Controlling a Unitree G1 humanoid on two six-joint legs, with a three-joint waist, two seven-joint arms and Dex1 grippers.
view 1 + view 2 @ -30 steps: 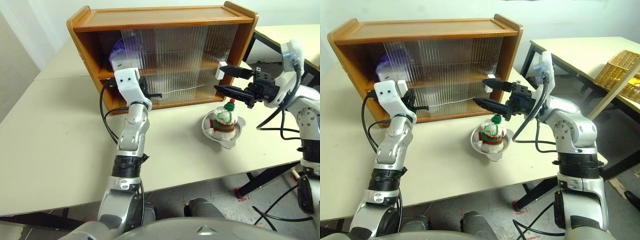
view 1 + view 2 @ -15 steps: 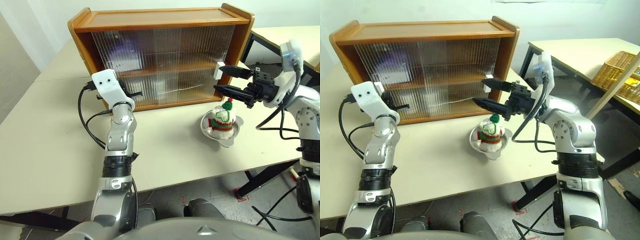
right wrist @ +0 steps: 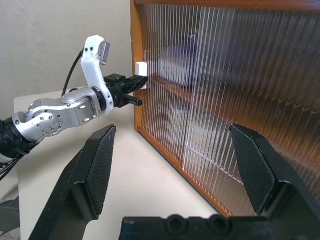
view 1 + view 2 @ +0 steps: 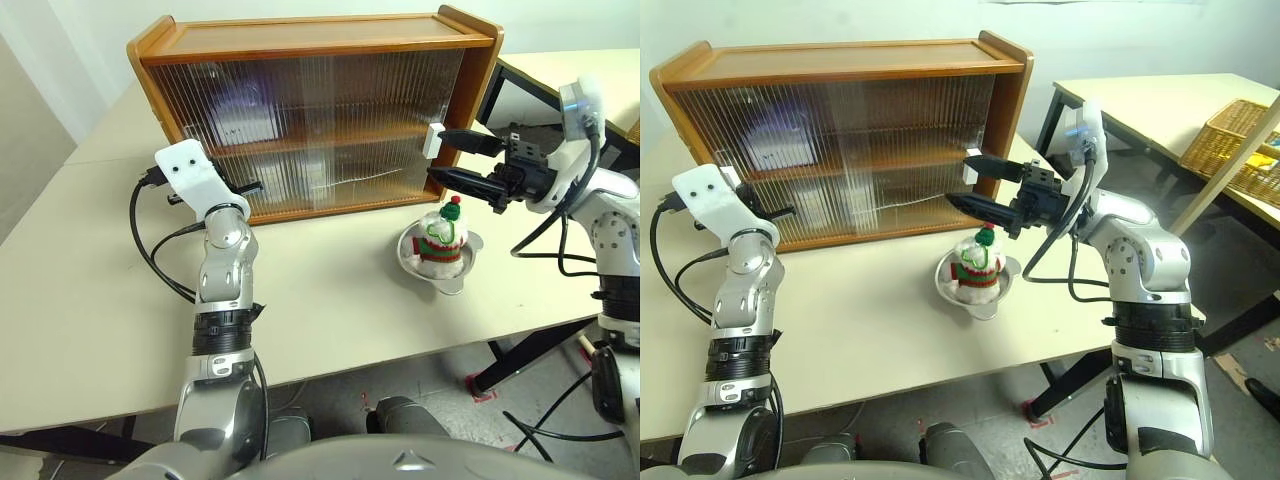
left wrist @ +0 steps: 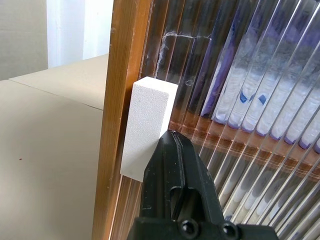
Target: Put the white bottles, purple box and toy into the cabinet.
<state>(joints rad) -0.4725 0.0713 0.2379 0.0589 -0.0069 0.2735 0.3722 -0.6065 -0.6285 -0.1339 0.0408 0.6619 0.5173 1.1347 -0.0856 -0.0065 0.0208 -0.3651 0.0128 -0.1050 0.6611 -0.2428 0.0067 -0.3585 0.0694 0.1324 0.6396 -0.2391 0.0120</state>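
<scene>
The cabinet (image 4: 320, 45) stands at the back of the table with both ribbed doors across its front. My left gripper (image 4: 255, 186) is shut, its tip against the white handle (image 5: 147, 120) at the cabinet's left end. The purple box (image 4: 245, 105) shows as a blur behind the left door. The white bottles are hidden; pale shapes on the lower shelf cannot be made out. The toy (image 4: 443, 232) sits in a steel bowl (image 4: 470, 262) in front of the cabinet's right end. My right gripper (image 4: 437, 153) hangs open above the toy, beside the right handle (image 4: 434, 141).
The table (image 4: 330, 290) has free room in front of the cabinet, and its near edge runs close under my arms. A second table with a wicker basket (image 4: 1235, 140) stands to the right. A cable loops from my left wrist.
My left gripper has moved left with the door's handle, and the ribbed door has slid over the open left end. The right arm and the toy have stayed put.
</scene>
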